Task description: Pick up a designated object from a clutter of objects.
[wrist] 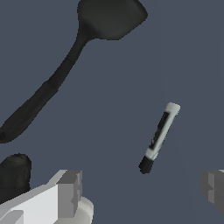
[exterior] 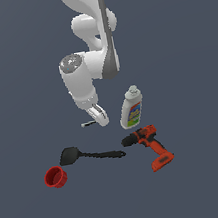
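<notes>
The arm is reaching down over the dark floor with its gripper (exterior: 100, 115) hanging just above the small marker (wrist: 159, 136), the thin black-and-white stick it is meant to lift. In the wrist view the two fingers (wrist: 70, 192) are standing wide apart, one at each side of the frame, with the marker lying flat in the open gap between them but nearer the far finger, so nothing is being held yet. The marker is lying at a slight slant, its pale end pointing away from the fingers and its black tip toward them, which suggests the wrist is lining up so the pads can close across the thin body and not along it. In the exterior view only a sliver of the marker (exterior: 88, 124) is showing, just beside the gripper on that view's left. The spatula (wrist: 74, 52) is lying well apart from the marker, leaving room to descend. The cup (exterior: 55, 177) and the drill (exterior: 150, 146) are sitting farther off, out of the way, but the bottle is close by the left finger in the wrist view.
</notes>
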Robot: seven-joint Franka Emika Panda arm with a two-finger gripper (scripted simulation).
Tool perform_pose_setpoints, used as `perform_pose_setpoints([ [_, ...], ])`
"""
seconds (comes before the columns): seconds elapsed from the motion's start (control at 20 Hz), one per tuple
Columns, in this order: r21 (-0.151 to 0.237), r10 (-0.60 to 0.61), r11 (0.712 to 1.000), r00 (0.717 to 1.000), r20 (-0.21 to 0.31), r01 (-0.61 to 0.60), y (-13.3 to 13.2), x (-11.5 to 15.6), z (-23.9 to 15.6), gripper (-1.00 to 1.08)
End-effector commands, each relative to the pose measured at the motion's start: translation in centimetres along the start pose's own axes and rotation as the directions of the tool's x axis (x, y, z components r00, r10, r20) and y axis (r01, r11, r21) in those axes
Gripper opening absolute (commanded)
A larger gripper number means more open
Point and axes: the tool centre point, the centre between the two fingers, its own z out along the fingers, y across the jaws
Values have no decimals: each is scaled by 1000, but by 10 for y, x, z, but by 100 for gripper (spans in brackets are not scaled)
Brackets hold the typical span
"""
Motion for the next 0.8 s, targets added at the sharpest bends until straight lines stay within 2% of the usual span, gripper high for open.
perform_pose_setpoints([
  [0.0,2,90,996,996,-6,-90,10,0,15,100],
  [0.35,4,282,959,959,-26,-282,35,1,44,100],
  [0.75,7,391,920,919,-42,-391,51,1,60,100],
])
